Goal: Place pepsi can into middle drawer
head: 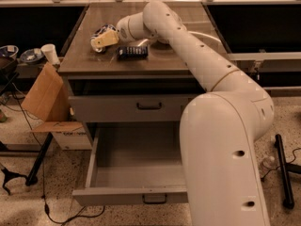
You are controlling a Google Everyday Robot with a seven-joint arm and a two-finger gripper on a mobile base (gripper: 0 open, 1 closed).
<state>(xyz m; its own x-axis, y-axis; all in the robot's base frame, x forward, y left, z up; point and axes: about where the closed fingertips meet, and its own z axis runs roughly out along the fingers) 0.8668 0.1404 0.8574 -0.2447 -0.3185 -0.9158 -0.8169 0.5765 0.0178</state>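
Camera view. The table [160,64] occupies the upper centre of the frame, with a brown top and two grey drawer fronts below it. The arm [221,126] enters from the lower right, rises through the centre right and reaches across the table top toward the upper left.

The tool [99,41] is located at the upper left of the table top, low over the surface. It is positioned directly at the pepsi can [100,31]. The can sits on the table at the far side of the tool and is partly covered by it. It cannot be determined whether the tool is clamped on the can or merely against it.

A flat dark-blue snack packet [132,52] lies on the table just right of the tool, apart from the can.

The upper drawer front [108,109] with its black handle is flush with the cabinet. The middle drawer [136,168] below it is pulled out toward the bottom of the frame; its grey interior is exposed, and the arm covers its right part.

At the left edge, a cardboard box [44,95] leans beside the cabinet, with a white cup [49,53] and bowls [30,55] above it.
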